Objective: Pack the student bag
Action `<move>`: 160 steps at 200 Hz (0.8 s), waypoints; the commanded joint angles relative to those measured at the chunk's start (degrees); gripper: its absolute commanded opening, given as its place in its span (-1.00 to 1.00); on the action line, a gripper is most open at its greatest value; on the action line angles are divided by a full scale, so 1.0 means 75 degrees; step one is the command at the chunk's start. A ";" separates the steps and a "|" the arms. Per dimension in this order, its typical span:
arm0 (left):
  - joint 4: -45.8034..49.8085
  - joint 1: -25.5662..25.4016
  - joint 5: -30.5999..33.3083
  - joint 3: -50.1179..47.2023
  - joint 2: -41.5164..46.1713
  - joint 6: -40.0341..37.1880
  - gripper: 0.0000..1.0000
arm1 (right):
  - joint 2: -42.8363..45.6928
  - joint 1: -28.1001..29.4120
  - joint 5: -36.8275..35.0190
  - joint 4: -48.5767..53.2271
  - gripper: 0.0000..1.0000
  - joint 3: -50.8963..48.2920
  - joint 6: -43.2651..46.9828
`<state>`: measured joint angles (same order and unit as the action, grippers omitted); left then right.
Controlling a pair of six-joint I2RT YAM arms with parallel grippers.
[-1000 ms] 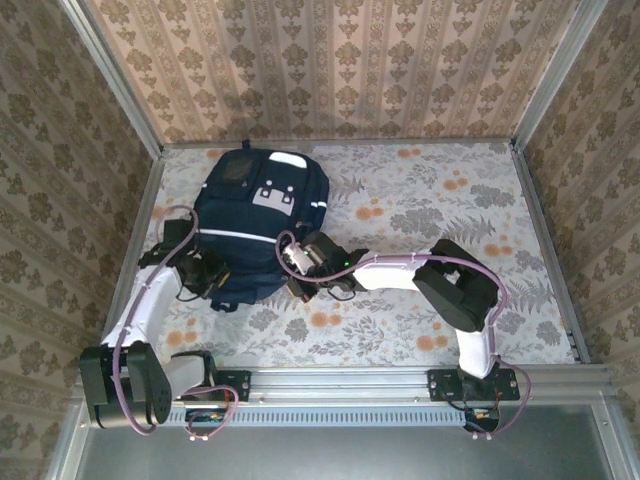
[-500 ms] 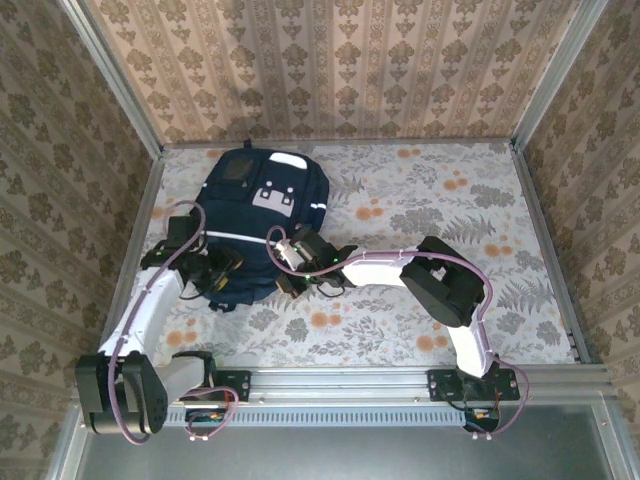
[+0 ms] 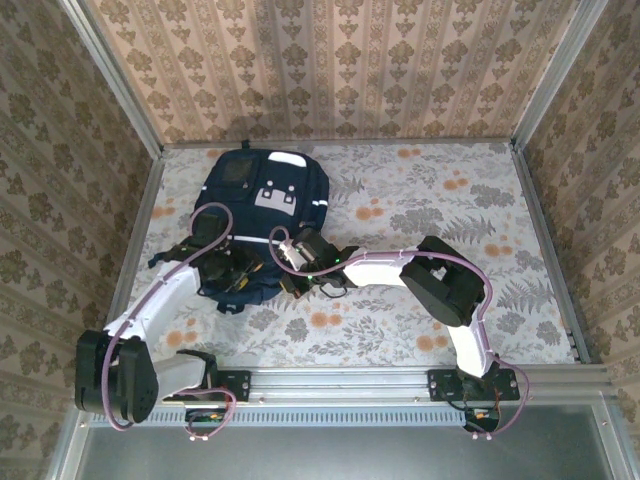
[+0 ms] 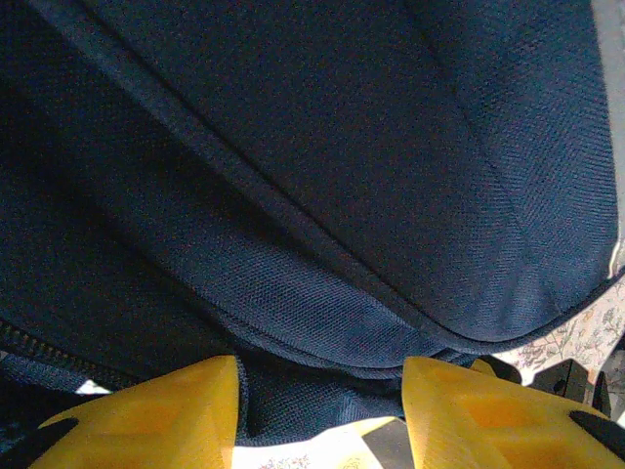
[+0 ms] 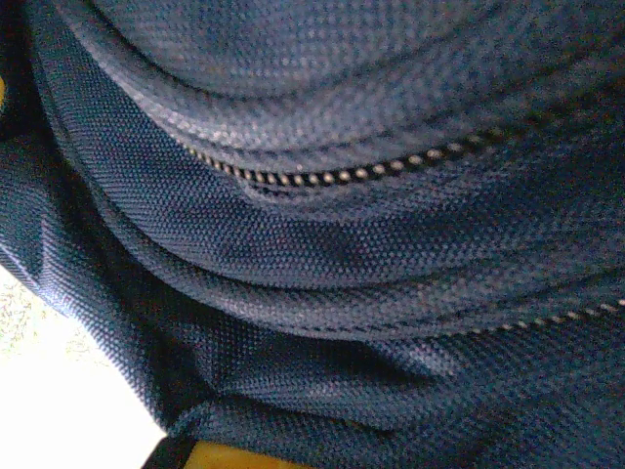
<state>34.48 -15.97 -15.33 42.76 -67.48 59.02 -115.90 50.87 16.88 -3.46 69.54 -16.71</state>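
The student bag [image 3: 262, 205], a large navy backpack with a thin white stripe and white buckle patches, lies at the table's back left. My left gripper [image 3: 238, 278] is at the bag's near edge. Its yellow fingers [image 4: 146, 420] stand wide apart and open, and a fold of navy fabric [image 4: 293, 195] bulges into the gap. My right gripper [image 3: 290, 270] is pushed into the bag's near right edge. Bunched fabric [image 5: 342, 244] with a zipper line [image 5: 342, 174] drapes over a sliver of yellow finger [image 5: 244, 457]; it looks shut on that fabric.
The floral tablecloth [image 3: 450, 220] stretches to the right of the bag. Patterned walls enclose the table on three sides, and a metal rail [image 3: 400, 380] runs along the near edge by the arm bases.
My left gripper has swung right along the bag's near edge, from its left corner toward the right gripper. The right gripper has edged slightly left at the bag.
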 commanded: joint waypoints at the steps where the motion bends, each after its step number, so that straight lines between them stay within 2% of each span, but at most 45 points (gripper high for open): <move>1: 0.0230 -0.0156 -0.0394 -0.0121 0.0322 0.0319 -0.04 | 0.0113 0.0098 0.0230 -0.0259 -1.00 0.0010 -0.0021; 75: 0.0172 -0.0437 -0.0788 -0.0369 0.0712 0.1215 -0.01 | 0.0043 0.0108 0.0242 -0.0289 -1.00 0.0088 -0.0046; 160: 0.0237 -0.0648 -0.0346 -0.0593 0.0646 0.1733 0.01 | 0.0002 0.0104 0.0235 -0.0494 -1.00 0.0019 -0.0158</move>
<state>35.29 -20.34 -19.59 38.22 -62.28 69.91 -115.90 50.96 16.97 -4.16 69.54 -16.93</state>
